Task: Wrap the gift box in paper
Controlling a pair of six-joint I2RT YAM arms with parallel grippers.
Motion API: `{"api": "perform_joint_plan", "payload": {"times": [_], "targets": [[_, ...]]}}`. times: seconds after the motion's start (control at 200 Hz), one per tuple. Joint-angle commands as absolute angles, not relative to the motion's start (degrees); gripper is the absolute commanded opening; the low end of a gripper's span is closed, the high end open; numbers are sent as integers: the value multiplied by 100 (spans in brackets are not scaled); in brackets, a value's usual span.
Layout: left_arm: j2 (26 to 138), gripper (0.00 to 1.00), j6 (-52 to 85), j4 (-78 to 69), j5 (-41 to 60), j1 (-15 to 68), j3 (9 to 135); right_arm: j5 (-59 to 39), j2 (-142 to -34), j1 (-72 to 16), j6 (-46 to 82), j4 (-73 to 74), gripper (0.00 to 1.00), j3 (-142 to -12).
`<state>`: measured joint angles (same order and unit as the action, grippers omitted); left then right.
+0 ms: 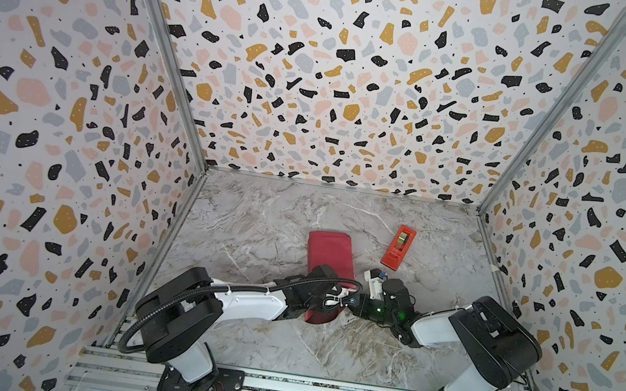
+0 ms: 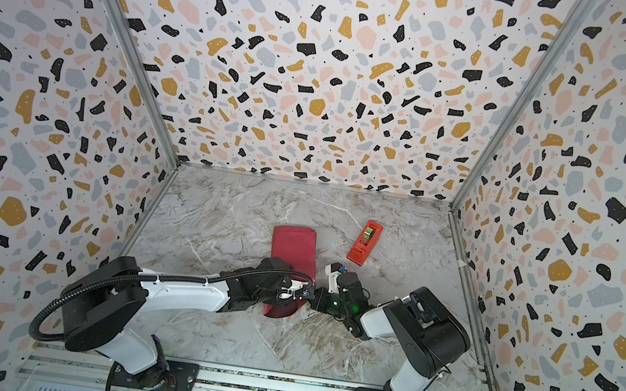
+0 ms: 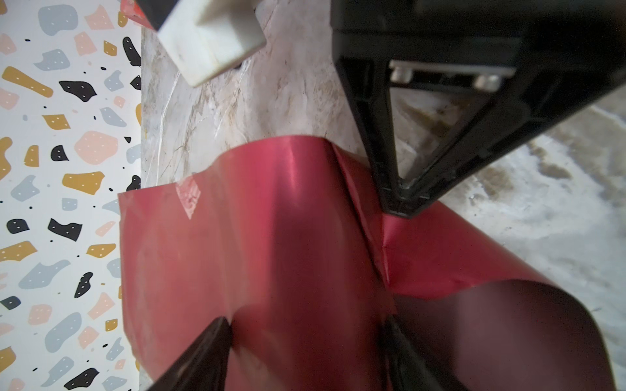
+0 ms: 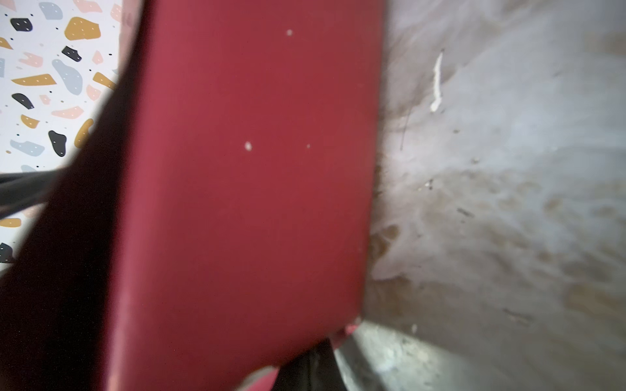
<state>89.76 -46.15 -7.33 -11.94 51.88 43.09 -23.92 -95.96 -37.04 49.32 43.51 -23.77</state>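
Right jaws pinch paper edge (left jaws spread above).

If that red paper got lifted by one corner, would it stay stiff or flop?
Likely floppy: the paper curls into a loose roll at its free end and creases where the right claw pinches it. Probably light, as its edge looks very thin. Its glossy sheen hints it may slip.

Marble-patterned tabletop, two things on it.
Crimson paper, folded into a bundle, lies near the middle; a red-orange spirit level lies nearby, not touching.
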Motion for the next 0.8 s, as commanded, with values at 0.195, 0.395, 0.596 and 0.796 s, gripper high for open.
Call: {"api": "perform_joint_plan", "payload": {"times": [0.195,0.395,0.596,0.796], "targets": [[9080,71,-4588,-431,-1213,5223,4184,-1789,-9631,-3819,5253,4328,3,-2324],[9078,71,-4588,-439,-1215,5222,4184,-1605,-9718,-3945,5402,4177,3,-2246],[9097,71,-4579,-447,-1252,5222,4184,-1520,-9697,-4058,5353,4189,2,-2171],[9115,71,-4566,-455,-1257,5226,4184,-1616,-9660,-4074,5013,4243,2,-2062]]}}
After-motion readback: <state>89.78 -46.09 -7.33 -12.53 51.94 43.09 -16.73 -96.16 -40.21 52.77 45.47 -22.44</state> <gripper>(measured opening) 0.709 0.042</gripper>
